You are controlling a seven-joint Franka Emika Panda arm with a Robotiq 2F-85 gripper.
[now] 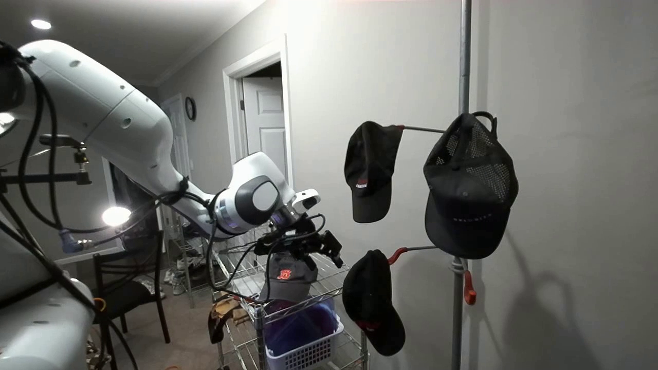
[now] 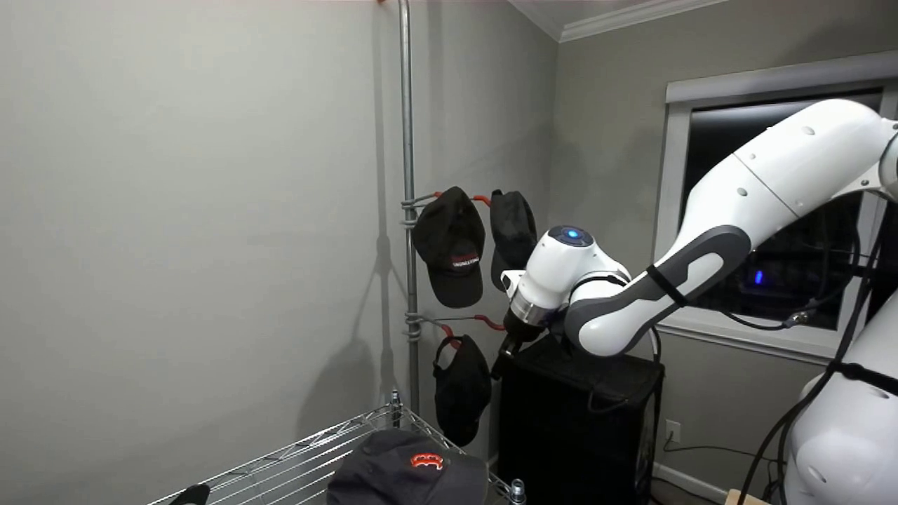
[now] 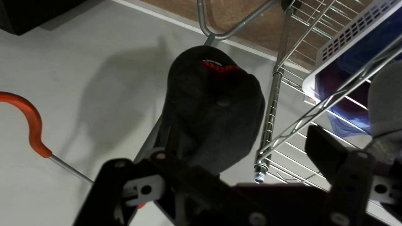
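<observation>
grey cap [image 2: 403, 471] lies unhung on the wire shelf [image 2: 309, 442] while three black caps [image 1: 371, 172] already hang on the pole [image 1: 464, 77] and a red hook [image 3: 35, 127] is bare, so you look partway along; your pincer [image 3: 244, 135], spread wide and empty, is near the lower hung cap [image 3: 216, 110].

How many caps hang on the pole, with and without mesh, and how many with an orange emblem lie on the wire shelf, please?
Hanging mesh-panelled cap: 1
Hanging without visible mesh, upper cap and lower cap: 2
Dark grey cap with an orange emblem on the wire shelf: 1
Total: 4
</observation>
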